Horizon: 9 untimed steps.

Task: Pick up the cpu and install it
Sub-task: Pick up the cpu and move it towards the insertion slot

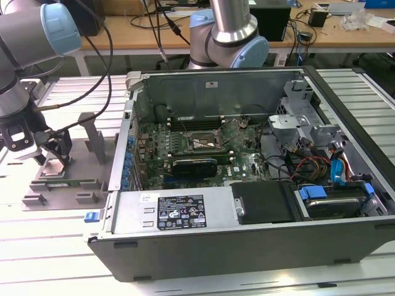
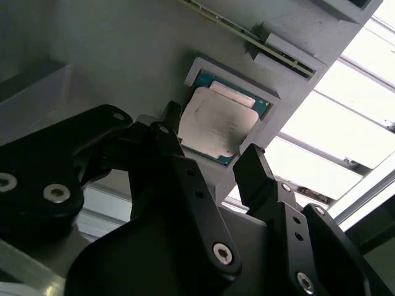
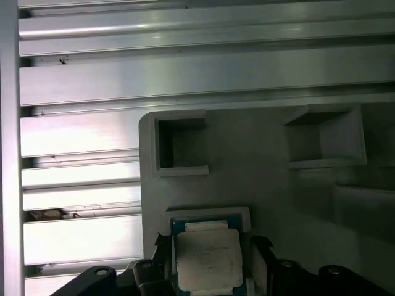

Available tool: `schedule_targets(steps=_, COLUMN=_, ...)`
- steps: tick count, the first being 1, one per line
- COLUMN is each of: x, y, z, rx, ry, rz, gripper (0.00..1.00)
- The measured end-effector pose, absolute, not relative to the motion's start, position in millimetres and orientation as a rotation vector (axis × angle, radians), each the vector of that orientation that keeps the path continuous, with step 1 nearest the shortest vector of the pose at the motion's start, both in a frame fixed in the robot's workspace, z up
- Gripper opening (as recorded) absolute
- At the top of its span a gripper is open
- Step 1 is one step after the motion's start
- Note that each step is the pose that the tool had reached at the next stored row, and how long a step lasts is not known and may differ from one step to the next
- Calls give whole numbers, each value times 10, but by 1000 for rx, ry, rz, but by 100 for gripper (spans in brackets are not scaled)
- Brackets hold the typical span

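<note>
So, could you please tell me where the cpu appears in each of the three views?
Exterior view: visible just below the hand's fingers, in the grey tray at the exterior view's left.
Second wrist view: the cpu lies in its square tray pocket, between the hand's open fingers.
First wrist view: the cpu lies in that same pocket, a finger on either side.
Shared landmark: the grey tray.

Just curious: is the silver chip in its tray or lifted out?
In: the cpu lies flat in the tray recess, gripper open astride it.
</note>
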<state>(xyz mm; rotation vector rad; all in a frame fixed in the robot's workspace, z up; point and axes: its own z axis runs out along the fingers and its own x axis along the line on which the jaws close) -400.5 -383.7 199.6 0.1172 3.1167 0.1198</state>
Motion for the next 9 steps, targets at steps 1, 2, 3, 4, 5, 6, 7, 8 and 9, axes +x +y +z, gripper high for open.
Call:
schedule_targets(steps=1, x=-4005, y=-3837, z=1997, rx=117, ry=3119, rz=119, gripper=62)
schedule_targets(steps=2, x=-4006, y=-3838, z=1996, rx=118, ry=3128, rz=114, gripper=62)
schedule_targets(steps=3, x=-4005, y=-3838, z=1994, rx=118, ry=3136, rz=111, gripper=62)
schedule_targets(steps=4, x=-4005, y=-3838, z=1992, rx=118, ry=3145, rz=108, gripper=62)
schedule_targets(steps=5, x=-4005, y=-3837, z=1987, rx=117, ry=3153, rz=106, gripper=62)
schedule_targets(steps=6, x=-4005, y=-3837, z=1984, rx=116, ry=3160, rz=102, gripper=62)
schedule_targets(steps=7, x=-4004, y=-3837, z=1983, rx=116, ry=3166, rz=97, gripper=62)
schedule_targets(steps=8, x=-4004, y=-3838, z=1983, rx=116, ry=3170, rz=92, gripper=62)
schedule_targets(steps=9, x=-4004, y=-3838, z=1983, rx=116, ry=3170, rz=92, gripper=62)
